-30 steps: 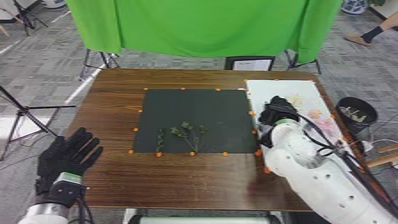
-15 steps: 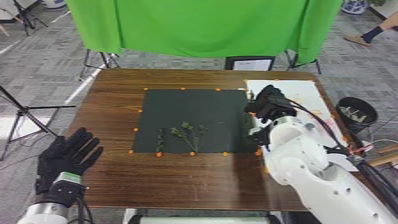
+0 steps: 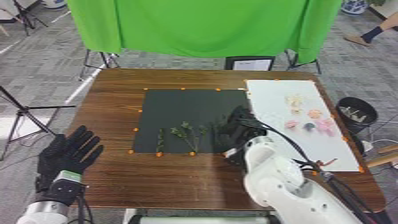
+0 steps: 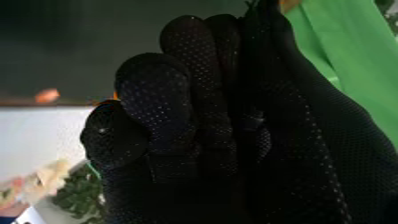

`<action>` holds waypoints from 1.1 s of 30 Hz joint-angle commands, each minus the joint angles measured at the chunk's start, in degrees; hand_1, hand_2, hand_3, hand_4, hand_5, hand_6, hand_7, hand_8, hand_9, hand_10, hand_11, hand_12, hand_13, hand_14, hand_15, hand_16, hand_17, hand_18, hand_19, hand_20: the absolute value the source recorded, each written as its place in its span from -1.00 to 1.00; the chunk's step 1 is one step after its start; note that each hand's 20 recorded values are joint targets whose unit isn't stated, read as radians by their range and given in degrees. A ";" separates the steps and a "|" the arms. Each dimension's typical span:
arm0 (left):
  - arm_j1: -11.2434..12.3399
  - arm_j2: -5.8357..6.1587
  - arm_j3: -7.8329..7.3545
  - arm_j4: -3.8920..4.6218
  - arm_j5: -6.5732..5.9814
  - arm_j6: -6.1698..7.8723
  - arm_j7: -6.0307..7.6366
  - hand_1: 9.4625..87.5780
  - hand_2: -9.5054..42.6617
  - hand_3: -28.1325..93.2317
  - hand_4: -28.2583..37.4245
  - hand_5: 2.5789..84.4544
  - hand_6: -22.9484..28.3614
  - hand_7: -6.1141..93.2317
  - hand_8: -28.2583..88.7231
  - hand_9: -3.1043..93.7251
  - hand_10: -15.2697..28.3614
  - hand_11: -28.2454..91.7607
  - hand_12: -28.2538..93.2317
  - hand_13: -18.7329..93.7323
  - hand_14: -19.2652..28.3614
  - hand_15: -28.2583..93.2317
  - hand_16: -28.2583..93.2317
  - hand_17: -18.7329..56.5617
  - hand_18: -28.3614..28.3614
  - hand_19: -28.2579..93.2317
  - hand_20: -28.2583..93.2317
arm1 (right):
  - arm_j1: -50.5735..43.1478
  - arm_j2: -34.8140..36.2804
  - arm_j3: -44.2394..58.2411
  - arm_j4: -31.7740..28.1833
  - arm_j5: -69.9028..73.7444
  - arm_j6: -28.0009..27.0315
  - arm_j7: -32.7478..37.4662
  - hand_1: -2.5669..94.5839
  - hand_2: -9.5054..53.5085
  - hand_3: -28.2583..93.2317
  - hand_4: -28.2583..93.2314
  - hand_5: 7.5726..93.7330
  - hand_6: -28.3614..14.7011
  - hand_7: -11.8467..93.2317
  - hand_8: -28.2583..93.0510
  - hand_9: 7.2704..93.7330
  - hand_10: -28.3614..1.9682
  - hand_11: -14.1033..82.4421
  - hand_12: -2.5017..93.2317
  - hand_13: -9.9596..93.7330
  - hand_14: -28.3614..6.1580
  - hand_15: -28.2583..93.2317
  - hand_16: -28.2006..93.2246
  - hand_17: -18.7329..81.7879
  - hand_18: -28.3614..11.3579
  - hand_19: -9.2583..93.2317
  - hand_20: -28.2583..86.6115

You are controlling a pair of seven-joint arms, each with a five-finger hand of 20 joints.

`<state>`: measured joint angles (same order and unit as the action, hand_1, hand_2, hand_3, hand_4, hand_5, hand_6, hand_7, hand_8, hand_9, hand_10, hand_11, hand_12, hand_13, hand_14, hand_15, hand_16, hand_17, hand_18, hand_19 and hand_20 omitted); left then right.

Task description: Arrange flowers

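Over the right part of the dark mat is my right hand, closed. In the right wrist view, the glove of my right hand shows its fingers close together, and nothing held can be made out. Leafy green sprigs lie near the mat's lower edge, with a slim green stem left of them. The white sheet bears pale yellow flowers, pink flowers and a grey-blue flower. Near the table's left edge is my left hand, open.
Orange markers line the mat and sheet. A reddish-brown tie on my right arm's cables shows over the low part of the sheet. A dark bin stands on the floor beyond the table's right edge. The green cloth hangs behind the wooden table.
My right hand has moved from over the white sheet leftward and nearer to the robot, over the mat, uncovering the flowers on the sheet. My left hand has stayed still.
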<state>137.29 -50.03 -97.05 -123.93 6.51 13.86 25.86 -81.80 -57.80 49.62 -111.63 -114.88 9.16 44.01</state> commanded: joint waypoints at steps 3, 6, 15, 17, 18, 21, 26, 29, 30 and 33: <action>1.02 -0.27 -0.19 -0.24 -0.73 -0.72 0.40 -0.51 -0.05 0.68 -0.96 0.15 0.28 -0.55 -0.66 -0.07 0.44 -0.09 -0.31 -0.13 0.53 0.26 -0.64 -0.66 0.63 0.18 -0.29 | -1.14 -1.09 -0.15 3.65 -1.93 -1.07 1.89 0.11 -1.00 0.75 -0.80 0.59 0.16 0.04 -0.28 0.83 0.28 -0.35 0.07 0.79 0.35 0.37 0.12 0.38 -0.61 1.00 0.17; 0.88 -0.25 -0.22 -0.21 -0.76 -0.61 0.54 -0.51 -0.05 0.68 -0.96 0.15 0.28 -0.55 -0.66 -0.07 0.44 -0.09 -0.31 -0.13 0.53 0.26 -0.64 -0.66 0.63 0.18 -0.29 | -1.27 -1.23 -0.38 3.89 -2.60 -0.68 3.61 0.10 -1.00 0.75 -0.80 0.58 0.17 0.05 -0.28 0.82 0.29 -0.34 0.07 0.79 0.34 0.38 0.11 0.38 -0.61 1.00 0.16; 1.03 -0.34 -0.11 -0.33 -1.14 0.45 0.81 -0.51 -0.05 0.68 -0.96 0.15 0.28 -0.56 -0.65 -0.07 0.44 -0.09 -0.31 -0.13 0.53 0.26 -0.64 -0.66 0.63 0.18 -0.29 | -2.57 -2.11 0.92 2.59 -3.41 -2.86 7.33 0.02 -1.00 0.71 -0.86 0.52 0.18 0.06 -0.27 0.76 0.11 -0.30 0.01 0.74 0.19 0.42 0.00 0.34 -0.71 1.00 0.12; 1.15 -0.59 -0.13 -0.34 -1.09 0.05 0.77 -0.51 -0.05 0.68 -0.96 0.15 0.28 -0.56 -0.66 -0.07 0.44 -0.09 -0.31 -0.13 0.53 0.26 -0.64 -0.66 0.63 0.18 -0.29 | -2.79 -2.21 1.08 2.22 -3.45 -2.77 7.97 0.00 -1.00 0.70 -0.88 0.50 0.16 0.05 -0.27 0.72 0.07 -0.23 -0.06 0.74 0.17 0.43 -0.01 0.34 -0.72 1.00 0.12; 1.16 -0.59 -0.04 -0.36 -1.04 0.17 0.74 -0.51 -0.05 0.68 -0.96 0.15 0.28 -0.56 -0.65 -0.07 0.45 -0.09 -0.31 -0.13 0.53 0.26 -0.64 -0.66 0.63 0.18 -0.29 | -3.02 -2.16 1.06 1.95 -3.75 -2.27 8.32 -0.01 -1.00 0.69 -0.89 0.50 0.15 0.03 -0.27 0.70 0.03 -0.19 -0.11 0.74 0.15 0.43 -0.01 0.34 -0.72 1.00 0.12; 1.38 -0.40 0.06 -0.37 -1.44 0.23 1.18 -0.51 -0.05 0.69 -0.96 0.15 0.28 -0.55 -0.66 -0.07 0.45 -0.09 -0.31 -0.13 0.53 0.26 -0.64 -0.66 0.63 0.18 -0.30 | -3.69 -2.26 1.40 0.71 -4.05 -1.92 9.21 -0.04 -1.00 0.67 -0.90 0.50 0.13 0.00 -0.26 0.66 -0.07 -0.09 -0.25 0.73 0.14 0.44 -0.02 0.34 -0.73 1.00 0.11; 1.48 -0.58 -0.25 -0.39 -1.23 0.23 0.92 -0.51 -0.05 0.68 -0.96 0.15 0.28 -0.55 -0.66 -0.07 0.45 -0.09 -0.31 -0.13 0.54 0.26 -0.64 -0.66 0.62 0.18 -0.30 | -4.16 -2.35 1.12 -0.33 -5.48 -1.87 9.80 -0.15 -1.00 0.71 -0.90 0.50 0.09 -0.08 -0.29 0.64 -0.16 -0.03 -0.39 0.72 0.11 0.44 -0.03 0.34 -0.74 1.00 0.10; 1.29 -0.22 0.19 -0.29 -1.67 0.38 1.31 -0.51 -0.05 0.68 -0.96 0.15 0.28 -0.55 -0.66 -0.07 0.45 -0.09 -0.31 -0.13 0.54 0.26 -0.64 -0.66 0.62 0.18 -0.30 | -4.40 -2.41 1.37 -0.60 -5.45 -0.91 10.44 -0.18 -1.00 0.72 -0.90 0.50 0.07 -0.12 -0.34 0.63 -0.17 -0.04 -0.41 0.73 0.11 0.43 -0.04 0.34 -0.75 1.00 0.10; 1.36 -0.26 0.15 -0.35 -1.61 0.39 1.25 -0.51 -0.05 0.68 -0.96 0.15 0.28 -0.55 -0.66 -0.07 0.45 -0.09 -0.31 -0.13 0.54 0.26 -0.64 -0.66 0.63 0.18 -0.30 | -4.51 -2.38 1.33 -0.84 -5.76 -0.54 10.46 -0.20 -1.00 0.73 -0.90 0.50 0.07 -0.12 -0.36 0.63 -0.18 -0.05 -0.42 0.73 0.10 0.43 -0.04 0.35 -0.75 1.00 0.09; 1.65 -0.21 0.02 -0.37 -1.73 0.35 1.40 -0.51 -0.05 0.68 -0.96 0.15 0.28 -0.55 -0.66 -0.07 0.45 -0.09 -0.31 -0.13 0.54 0.26 -0.64 -0.66 0.62 0.18 -0.30 | -4.71 -2.13 1.03 -1.58 -7.19 -0.07 10.02 -0.25 -1.00 0.74 -0.89 0.52 0.06 -0.13 -0.66 0.64 -0.20 -0.07 -0.43 0.74 0.09 0.42 -0.05 0.35 -0.76 1.00 0.08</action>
<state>137.95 -50.10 -97.03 -124.03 5.43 13.99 26.92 -85.33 -59.97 51.19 -111.93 -119.66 7.40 53.58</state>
